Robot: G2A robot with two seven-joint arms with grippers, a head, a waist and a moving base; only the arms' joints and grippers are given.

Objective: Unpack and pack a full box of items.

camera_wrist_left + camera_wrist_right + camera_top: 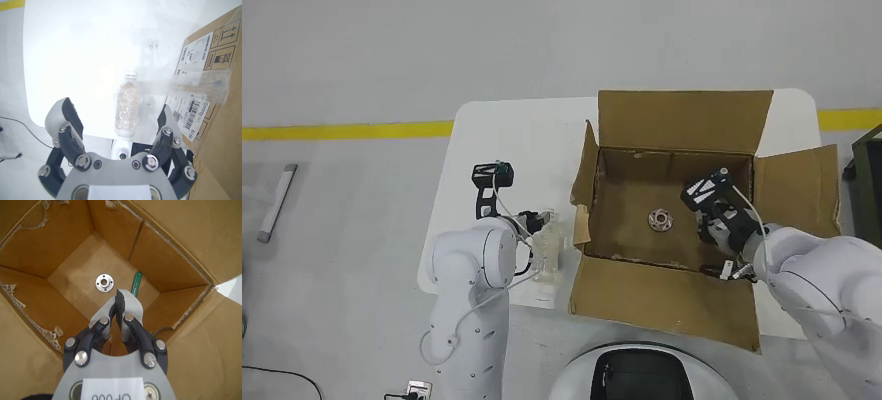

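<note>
Right claw [119,294] pinched closed, empty, over open brown cardboard box [56,247]. Round silver metal flange [104,283] lay flat on box floor, near, at 9 o'clock from claw in top view; green-handled tool [136,283] just beside. Left claw [117,107] spread wide above clear plastic bottle [126,106] on white counter [75,56]. Right arm judged nearer flange.

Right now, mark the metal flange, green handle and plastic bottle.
metal flange [104,287]: right wrist view, face below bore
green handle [136,282]: right wrist view, mid grip
plastic bottle [127,108]: left wrist view, mid body
</note>
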